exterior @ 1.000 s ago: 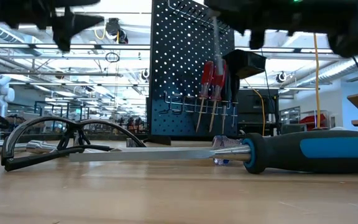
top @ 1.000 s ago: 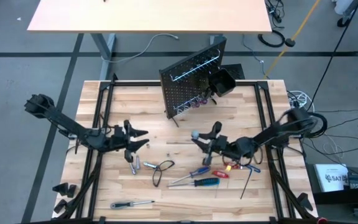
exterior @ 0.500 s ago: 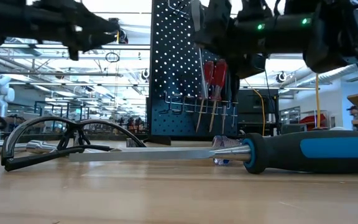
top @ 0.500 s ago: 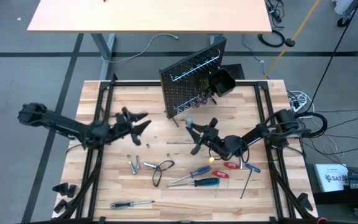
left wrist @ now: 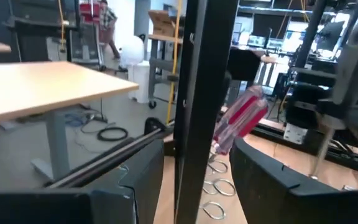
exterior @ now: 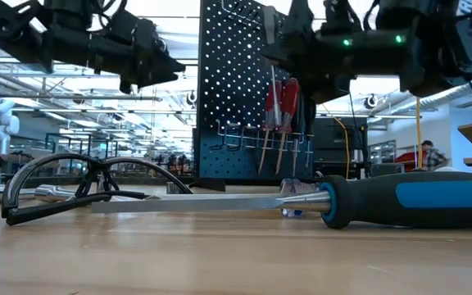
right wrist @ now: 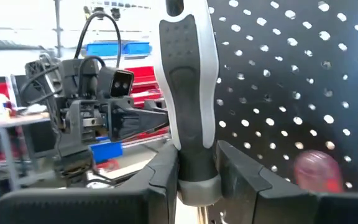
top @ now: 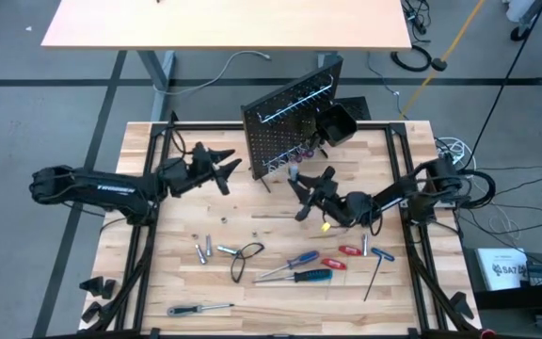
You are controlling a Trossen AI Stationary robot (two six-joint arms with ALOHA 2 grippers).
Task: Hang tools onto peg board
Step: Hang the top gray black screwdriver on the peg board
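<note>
Right gripper (top: 301, 191): clenched on a screwdriver with a grey-and-white handle (right wrist: 188, 99). In the right wrist view the handle stands upright between the two dark fingers (right wrist: 241, 180), which press on its lower end from both sides. The tool is held in the air, just in front of the perforated face of the peg board (top: 285, 132). In the high view the gripper sits close to the board's lower edge, near its foot.

Left gripper (top: 222, 169): released, fingers spread, nothing between them. It hangs over the table (top: 205, 282) at the board's left edge. In the left wrist view the board's black edge runs up through the gap between the fingers, seen side-on.

Peg board: upright at the far middle of the table, small black bin (top: 335, 123) on its right side. Two red-handled screwdrivers (exterior: 279, 105) hang from the hook row, shafts pointing down.

Loose on the table, nearer side: black-framed safety glasses (top: 244, 258), blue-and-black screwdriver (top: 297, 276), small blue-handled screwdriver (top: 299, 259), red-handled screwdriver (top: 350, 250), thin hex key (top: 372, 279), silver bits (top: 203, 250), and a black-handled driver (top: 196, 308) near the front edge.

A person (exterior: 427, 154) shows far back in the room, low view.
</note>
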